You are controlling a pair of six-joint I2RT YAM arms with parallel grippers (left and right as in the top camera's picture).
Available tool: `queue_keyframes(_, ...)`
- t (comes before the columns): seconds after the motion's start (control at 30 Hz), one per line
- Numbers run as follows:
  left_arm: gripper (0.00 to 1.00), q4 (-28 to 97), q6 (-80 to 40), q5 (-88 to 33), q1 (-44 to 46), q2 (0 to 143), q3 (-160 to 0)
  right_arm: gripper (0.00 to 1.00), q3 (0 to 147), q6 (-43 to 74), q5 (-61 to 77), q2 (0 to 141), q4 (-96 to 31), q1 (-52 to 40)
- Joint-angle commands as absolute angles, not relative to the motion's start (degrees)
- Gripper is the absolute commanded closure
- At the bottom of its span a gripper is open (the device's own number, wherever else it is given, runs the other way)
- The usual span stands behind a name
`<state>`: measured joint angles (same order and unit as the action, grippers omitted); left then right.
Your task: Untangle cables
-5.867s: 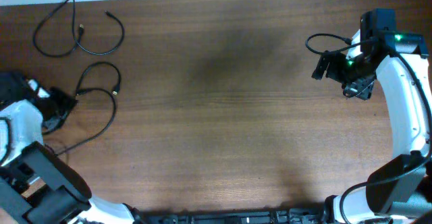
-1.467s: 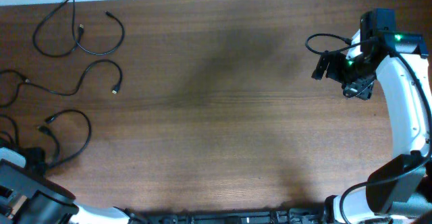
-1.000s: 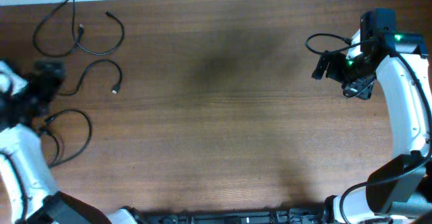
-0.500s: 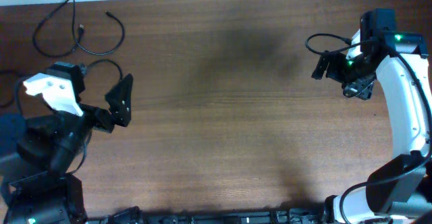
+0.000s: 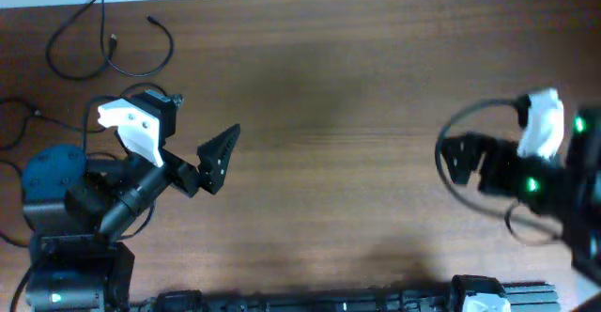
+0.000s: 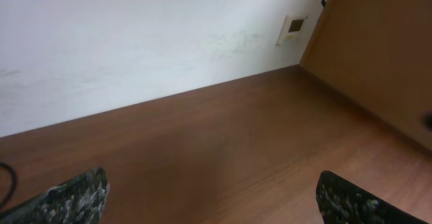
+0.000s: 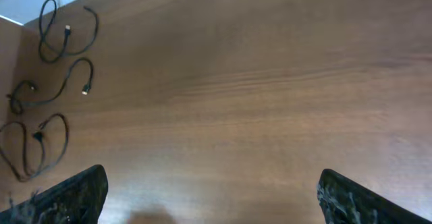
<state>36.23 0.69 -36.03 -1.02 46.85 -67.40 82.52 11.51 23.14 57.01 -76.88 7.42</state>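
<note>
Three thin black cables lie apart at the table's far left. In the right wrist view they are the looped top cable [image 7: 64,28], the middle cable [image 7: 57,89] and the lower looped cable [image 7: 37,143]. In the overhead view the top cable [image 5: 108,44] shows in full. The middle cable [image 5: 19,124] is partly hidden by my left arm, and the lower one is mostly hidden. My left gripper [image 5: 214,157] [image 6: 216,207] is open, empty and points right over bare table. My right gripper [image 5: 460,159] [image 7: 216,200] is open, empty and blurred at the right.
The dark wooden table [image 5: 319,115] fills the view. A white wall [image 6: 135,42] runs along its far edge, and a wooden side panel [image 6: 385,48] stands beside it. The left arm's base [image 5: 56,190] sits at the front left.
My left arm has swung in from the left edge and its gripper now points right. My right arm has risen from the back right toward the front right. The top cable lies where it was, but the lower one has moved toward the front.
</note>
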Motion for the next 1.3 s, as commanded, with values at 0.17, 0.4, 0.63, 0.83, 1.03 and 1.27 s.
queue_keyframes(0.17, 0.01, 36.16, 1.78, -36.25, -0.75, 46.74, -67.77, 0.02, 65.52, 10.96, 19.92, 23.77, -74.24, 7.14)
queue_keyframes(0.4, 0.01, 36.16, 1.78, -36.25, -0.75, 46.74, -67.77, 0.02, 65.49, 10.74, 16.86, 23.11, -77.28, 7.14)
queue_keyframes(0.63, 0.01, 36.16, 1.78, -36.23, -0.75, 46.74, -67.77, 0.02, 55.07, 7.29, 13.23, 21.10, -65.82, 7.14)
queue_keyframes(0.83, 0.01, 36.16, 1.78, -36.25, -0.75, 46.74, -67.75, 0.02, 34.09, 7.29, 11.97, 5.13, -42.81, 7.11)
queue_keyframes(1.03, 0.01, 36.18, 1.78, -36.23, -0.75, 46.74, -67.77, 0.02, 16.99, 6.28, 12.19, 0.21, -21.67, 6.52)
queue_keyframes(1.27, 0.01, 36.16, 1.78, -36.23, -0.75, 46.74, -67.77, 0.02, 7.29, -1.69, 9.78, 0.19, -9.45, 3.81)
